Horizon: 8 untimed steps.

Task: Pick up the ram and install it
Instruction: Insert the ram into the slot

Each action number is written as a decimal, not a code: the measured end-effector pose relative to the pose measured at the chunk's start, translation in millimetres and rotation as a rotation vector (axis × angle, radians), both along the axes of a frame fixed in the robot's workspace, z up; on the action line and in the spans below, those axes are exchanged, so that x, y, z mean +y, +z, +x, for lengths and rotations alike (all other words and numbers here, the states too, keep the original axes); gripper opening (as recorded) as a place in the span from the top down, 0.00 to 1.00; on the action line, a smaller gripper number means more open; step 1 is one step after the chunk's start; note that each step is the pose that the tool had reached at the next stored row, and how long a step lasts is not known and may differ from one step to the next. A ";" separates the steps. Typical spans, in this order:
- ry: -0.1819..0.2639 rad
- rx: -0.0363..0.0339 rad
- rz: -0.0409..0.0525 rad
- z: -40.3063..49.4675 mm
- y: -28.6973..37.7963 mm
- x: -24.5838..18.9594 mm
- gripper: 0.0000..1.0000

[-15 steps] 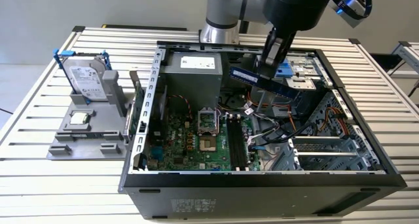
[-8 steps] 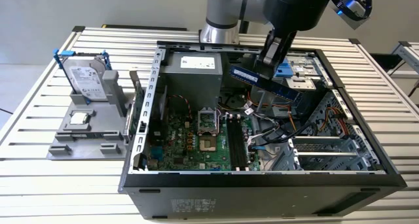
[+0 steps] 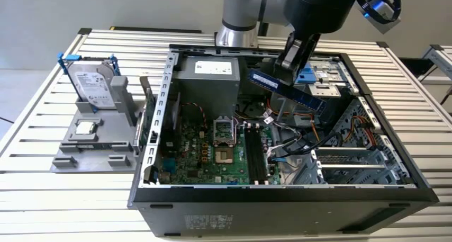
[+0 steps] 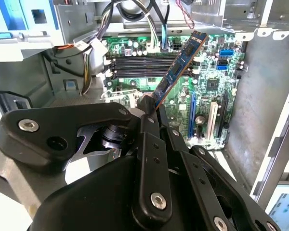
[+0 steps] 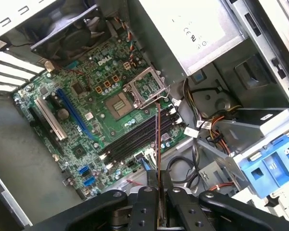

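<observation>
Blue-green ram (image 3: 300, 96) is clamped near its middle in my gripper (image 3: 288, 67), jaws closed on it. In the exterior view it hangs tilted over the open computer case (image 3: 282, 191), above the motherboard (image 3: 211, 157) and apart from it. Hard drive (image 3: 95, 88) and processor chip (image 3: 86, 128) sit on the grey holder (image 3: 92, 152) at the exterior view's left, on the slatted table (image 3: 63, 199).

Second wrist view: gripper (image 4: 148, 108) pinches the ram (image 4: 180, 62), which angles across the memory slots (image 4: 130, 67).

First wrist view: ram (image 5: 158, 144) edge-on, a thin line rising from the gripper (image 5: 157, 190), crossing the memory slots (image 5: 132, 137) near the processor socket (image 5: 142, 89).
</observation>
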<state>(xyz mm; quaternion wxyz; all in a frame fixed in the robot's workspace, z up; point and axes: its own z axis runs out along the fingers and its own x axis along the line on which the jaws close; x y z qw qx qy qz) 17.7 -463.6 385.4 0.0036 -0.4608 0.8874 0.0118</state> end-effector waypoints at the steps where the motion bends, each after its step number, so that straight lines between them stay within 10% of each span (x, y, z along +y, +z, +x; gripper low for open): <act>1: -0.007 0.0000 0.0000 0.0 0.0 0.0 1.00; 8: -0.053 0.0000 0.0000 0.0 0.0 0.0 1.00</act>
